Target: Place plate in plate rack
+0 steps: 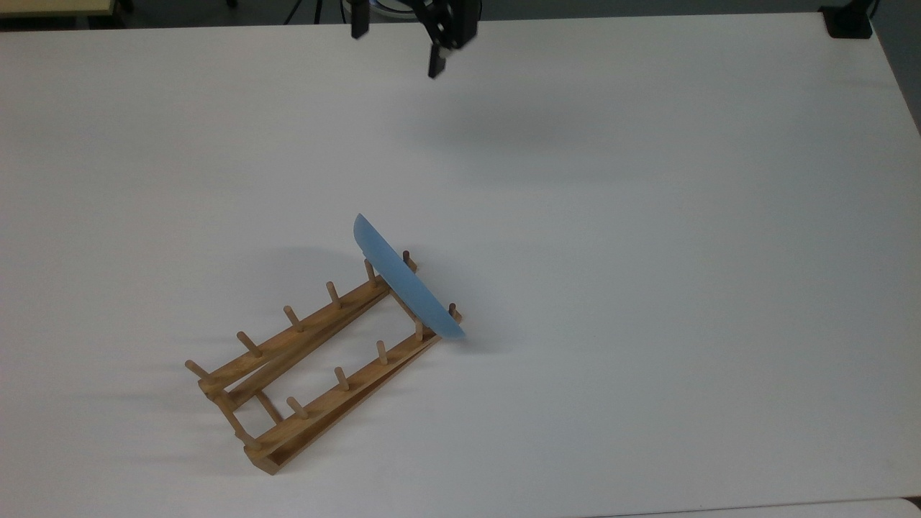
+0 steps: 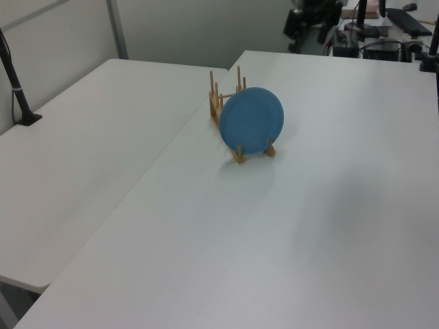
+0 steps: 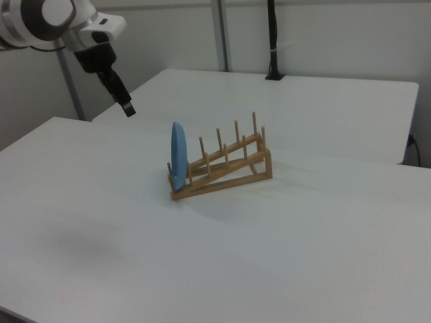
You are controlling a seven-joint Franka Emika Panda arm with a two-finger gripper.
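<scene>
Plate (image 1: 404, 280) upright on edge in end slot of plate rack (image 1: 316, 360), between pegs. Gripper (image 1: 397, 44) raised well apart near top view's upper edge, fingers (image 1: 436, 63) spread, grasping nothing.

Claw (image 1: 397, 50) cut off by the top view's upper edge — two finger ends show, body out of frame, plate (image 2: 252, 121) face hides the middle of the plate rack (image 2: 225, 99) in the left view, tabletop (image 1: 647, 288) corners cropped — top view.
</scene>
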